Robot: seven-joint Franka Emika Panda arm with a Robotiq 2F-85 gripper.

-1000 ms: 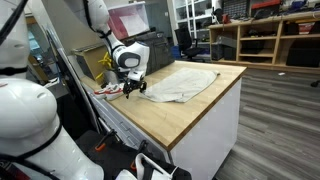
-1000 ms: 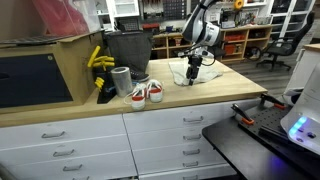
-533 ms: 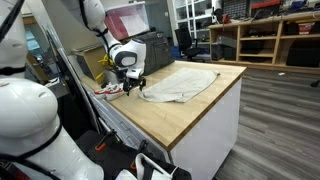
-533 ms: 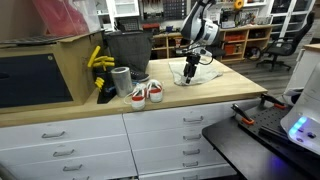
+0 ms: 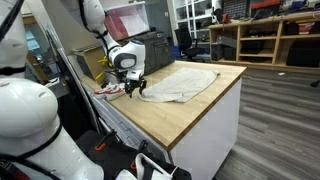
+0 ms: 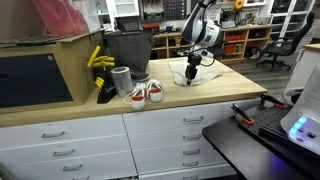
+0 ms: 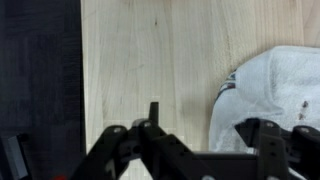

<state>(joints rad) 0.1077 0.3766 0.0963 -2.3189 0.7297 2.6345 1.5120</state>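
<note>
My gripper (image 7: 203,138) is open, its jaws wide apart, low over a light wooden countertop (image 7: 150,60). A white-grey cloth (image 7: 272,90) lies flat on the counter. Its edge runs between my jaws: the right finger (image 7: 262,132) is over the cloth and the left finger (image 7: 152,116) is over bare wood. I cannot tell whether the fingers touch the cloth. In both exterior views the gripper (image 5: 133,88) (image 6: 192,72) hangs at the near corner of the cloth (image 5: 187,80) (image 6: 203,73). The gripper holds nothing.
A pair of white-and-red sneakers (image 6: 147,93) (image 5: 108,90) sits by the counter's edge. Beside them are a grey cup (image 6: 121,80), a black bin (image 6: 127,50), a yellow object (image 6: 97,60) and a large cardboard box (image 6: 45,70). The counter's dark edge (image 7: 40,80) lies left of the gripper.
The gripper has shifted slightly beside the cloth's corner and has begun to close. The cloth and the shoes have not moved.
</note>
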